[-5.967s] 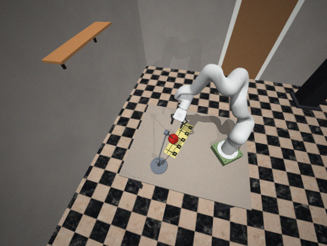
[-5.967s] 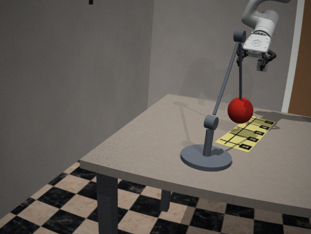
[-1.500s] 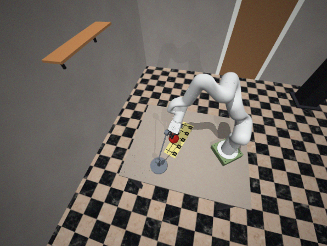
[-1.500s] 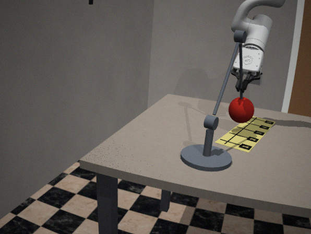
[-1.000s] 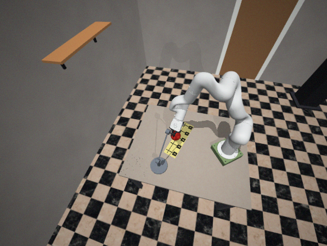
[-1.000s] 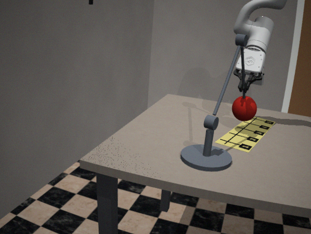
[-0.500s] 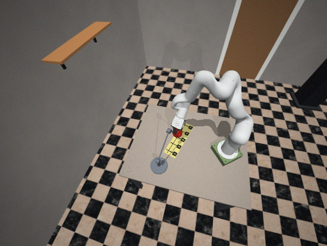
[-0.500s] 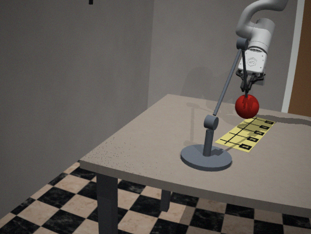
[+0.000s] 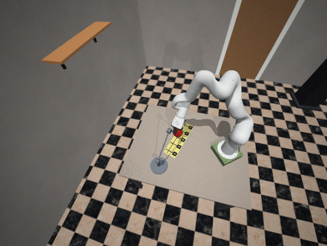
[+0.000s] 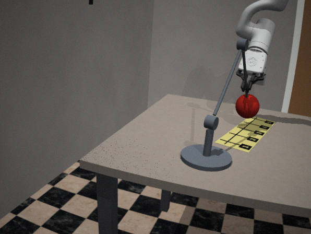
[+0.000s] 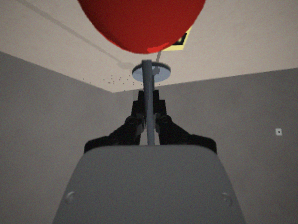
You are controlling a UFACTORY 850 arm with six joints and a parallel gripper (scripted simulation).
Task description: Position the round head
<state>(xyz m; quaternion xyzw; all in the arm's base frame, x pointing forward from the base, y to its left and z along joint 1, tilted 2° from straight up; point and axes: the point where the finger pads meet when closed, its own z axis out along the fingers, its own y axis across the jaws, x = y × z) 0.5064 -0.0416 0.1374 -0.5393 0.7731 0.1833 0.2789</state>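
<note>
"Checkered floor point(image 9: 181, 221) point(image 10: 61, 220) and grey walls surround the pale bench point(image 9: 214, 178) point(image 10: 146, 156) point(image 11: 240, 35). Where does the lamp stand?"

"Its round slate-grey metal foot point(image 9: 154, 168) point(image 10: 198, 162) point(image 11: 163, 74) sits near the left corner of the near edge, as I see it from above. From the post's joint point(image 10: 211, 123), a long grey rod point(image 9: 164, 145) point(image 10: 227, 82) leans up and away from the foot, towards the far edge, ending at a grey cylindrical elbow point(image 9: 169, 130) point(image 10: 242, 45)."

"And the head?"

"From that elbow a thinner dark rod point(image 10: 244, 65) point(image 11: 148, 92) drops steeply to the glossy red ball head point(image 9: 178, 133) point(image 10: 247, 106) point(image 11: 142, 25). I see the head in the air above the bench, by the yellow numbered strip point(image 9: 172, 149) point(image 10: 241, 136) point(image 11: 173, 48). I can't tell exactly which mark lies beneath it."

"What's your black-fingered gripper point(image 9: 176, 129) point(image 10: 246, 90) point(image 11: 149, 98) doing?"

"I have its fingers clamped on the thinner rod, just above the head."

"Which way does the strip run?"

"Its long axis slants from beside the foot towards the far edge, with arm shadow over its far end."

"Anything in the way?"

"My white arm point(image 9: 233, 104) point(image 10: 261, 34) arches in from the right edge, where its green base plate point(image 9: 224, 163) sits. The gripper crowds the head from the far side."

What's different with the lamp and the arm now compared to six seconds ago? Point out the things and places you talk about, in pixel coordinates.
The tool point(image 9: 175, 131) point(image 10: 246, 90) point(image 11: 149, 98), open and off the lamp then, has come down and shut on the thin rod point(image 10: 244, 68) point(image 11: 148, 82) just above the red head point(image 9: 178, 133) point(image 10: 247, 106) point(image 11: 142, 22). The head has moved farther from the foot point(image 9: 159, 169) point(image 10: 206, 163) point(image 11: 140, 74), along the yellow strip point(image 9: 171, 155) point(image 10: 246, 149) point(image 11: 172, 48). Foot and strip stayed put.
</note>
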